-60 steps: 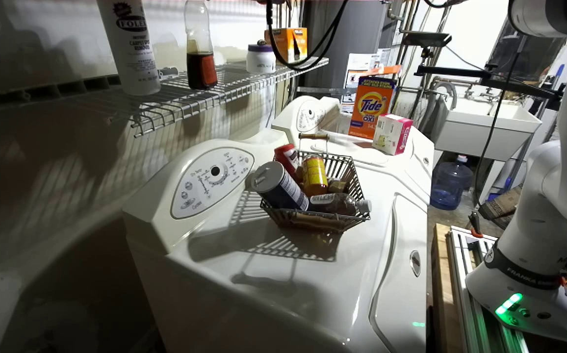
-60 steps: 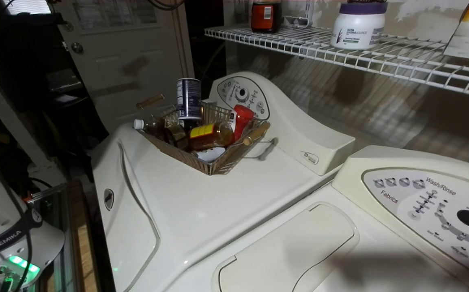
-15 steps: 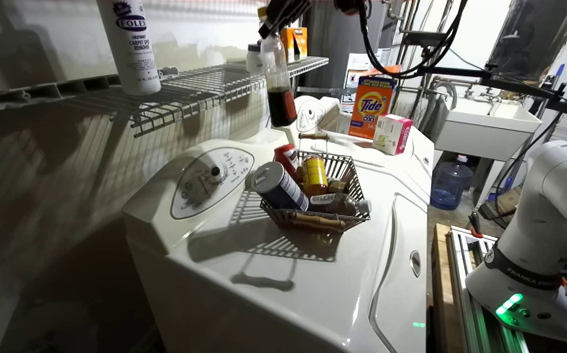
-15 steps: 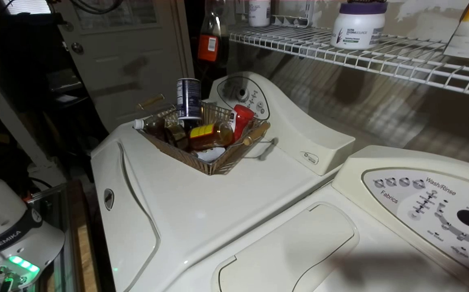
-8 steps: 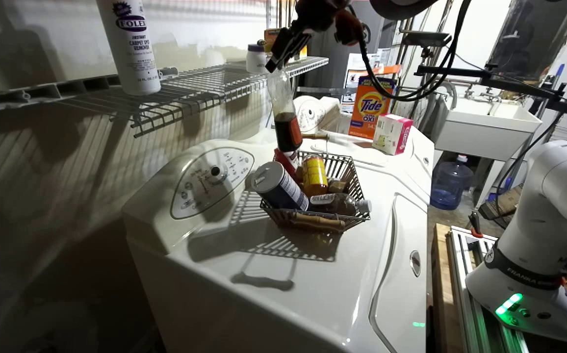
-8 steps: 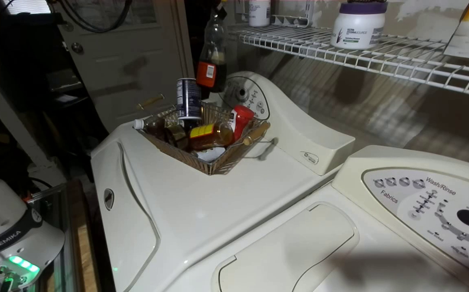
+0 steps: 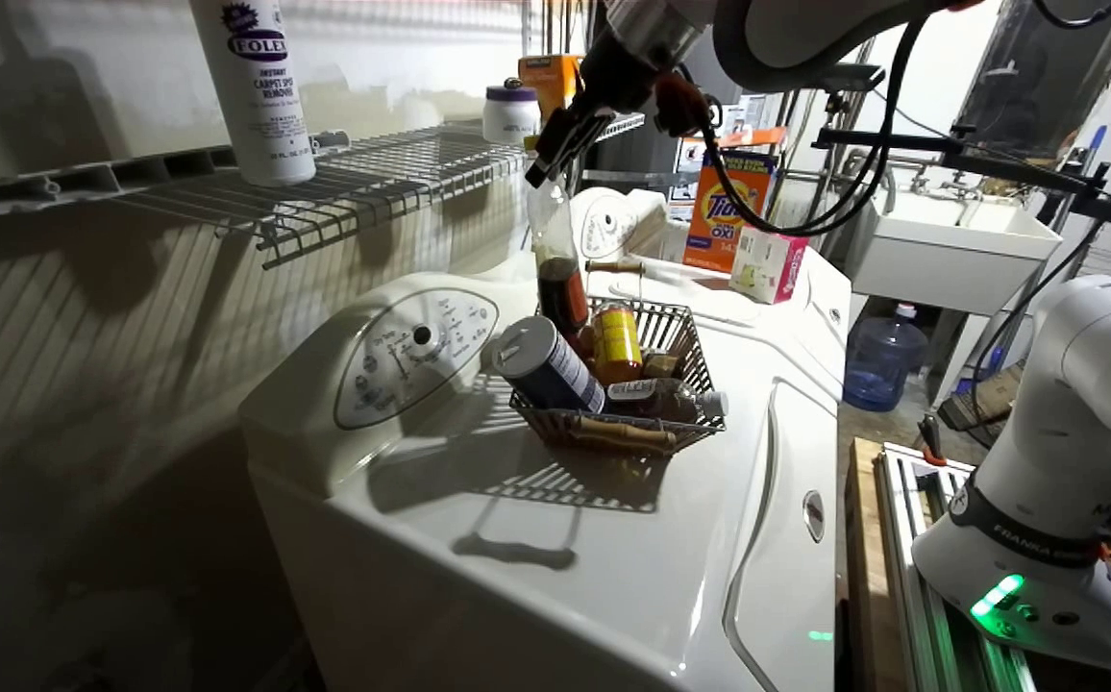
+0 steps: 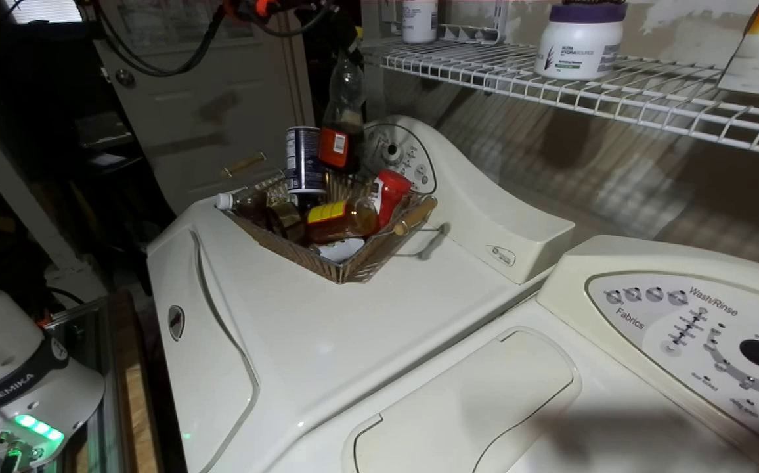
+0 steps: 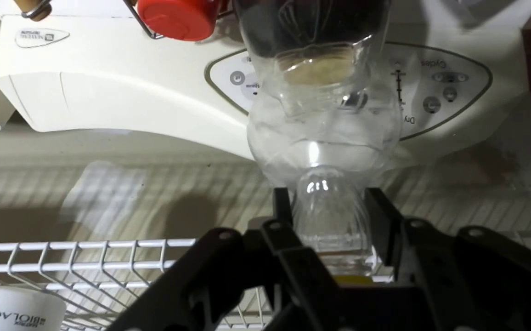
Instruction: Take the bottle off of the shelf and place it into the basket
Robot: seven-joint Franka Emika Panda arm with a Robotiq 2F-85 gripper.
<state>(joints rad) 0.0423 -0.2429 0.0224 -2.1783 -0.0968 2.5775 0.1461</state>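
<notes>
Your fingers (image 9: pixel 382 220) grasp the bottle (image 9: pixel 325 128) by its clear neck. You have it off the shelf (image 8: pixel 517 85), leaning slightly, its dark base low at the basket (image 8: pixel 304 256), just beside the blue canister (image 8: pixel 302 161) and red container (image 8: pixel 392 189); whether they touch, you cannot tell. A purple-lidded jar (image 8: pixel 580 49) stands on the shelf.

Both exterior views look down from opposite sides of the basket (image 8: pixel 310 259) — shelf (image 8: pixel 494 66) shared. Wrist view — close behind the hand (image 9: pixel 327 204), facing bottle (image 9: pixel 325 115) and control panel (image 9: pixel 435 87).
</notes>
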